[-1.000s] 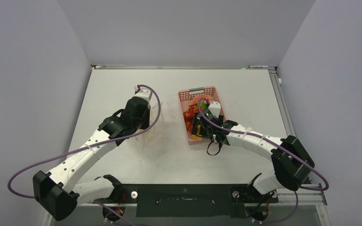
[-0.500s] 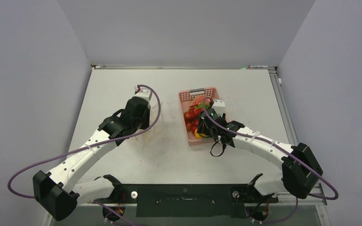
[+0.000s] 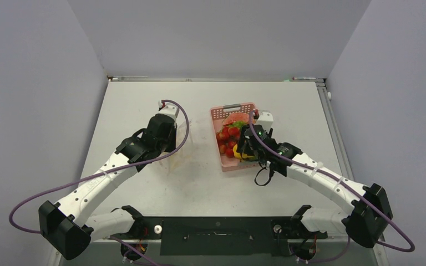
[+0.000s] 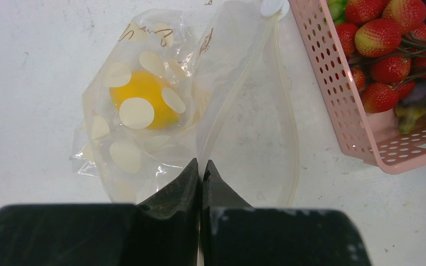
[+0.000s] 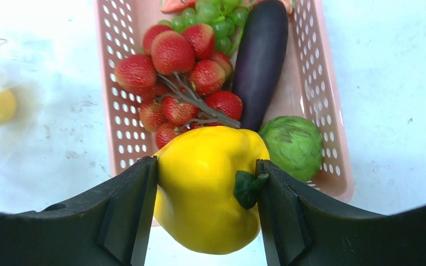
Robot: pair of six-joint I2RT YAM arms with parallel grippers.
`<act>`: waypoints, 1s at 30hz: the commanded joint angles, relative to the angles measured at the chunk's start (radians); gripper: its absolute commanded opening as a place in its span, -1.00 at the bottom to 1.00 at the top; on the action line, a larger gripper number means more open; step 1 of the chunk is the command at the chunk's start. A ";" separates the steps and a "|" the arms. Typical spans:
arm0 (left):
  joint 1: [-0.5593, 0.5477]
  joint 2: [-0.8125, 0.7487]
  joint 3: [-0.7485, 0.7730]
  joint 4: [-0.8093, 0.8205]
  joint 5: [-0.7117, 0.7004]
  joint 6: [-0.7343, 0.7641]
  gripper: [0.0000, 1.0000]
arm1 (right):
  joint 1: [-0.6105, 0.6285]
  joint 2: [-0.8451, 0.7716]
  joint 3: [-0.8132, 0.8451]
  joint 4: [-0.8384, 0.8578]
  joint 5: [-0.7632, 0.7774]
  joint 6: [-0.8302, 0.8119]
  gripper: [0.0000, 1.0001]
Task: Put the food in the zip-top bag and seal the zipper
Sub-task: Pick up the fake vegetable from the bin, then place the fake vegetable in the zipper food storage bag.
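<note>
Left wrist view: the lemon [image 4: 142, 98] lies inside the clear bag [image 4: 230, 61] at upper left, on the table [image 4: 28, 72]. At bottom centre, the left gripper [image 4: 201, 172] has its fingers pressed together on a fold of the bag. The basket [image 4: 335, 100] is at the right edge.

Right wrist view: the right gripper [image 5: 206, 164], fingers spread wide, clamps the yellow pepper [image 5: 199, 188] over the basket's near end. The red cluster [image 5: 180, 72], eggplant [image 5: 260, 61] and green piece [image 5: 294, 145] lie in the basket.

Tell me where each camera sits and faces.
Top external: fixed above and behind the arms, looking down at table; both arms show.
Left wrist: looks past left gripper, pinching zip-top bag holding a lemon.
Right wrist: looks past right gripper clamping yellow bell pepper, toward pink basket.
Shared: pink basket shows in all three.
</note>
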 commanded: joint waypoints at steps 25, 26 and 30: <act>0.005 0.009 0.016 0.026 0.021 0.006 -1.00 | 0.202 0.161 0.299 0.220 -0.126 -0.035 -0.44; 0.005 0.008 0.016 0.026 0.021 0.006 -1.00 | 0.207 0.173 0.307 0.225 -0.129 -0.036 -0.44; 0.005 0.005 0.016 0.027 0.020 0.004 -1.00 | 0.229 0.207 0.338 0.235 -0.136 -0.039 -0.43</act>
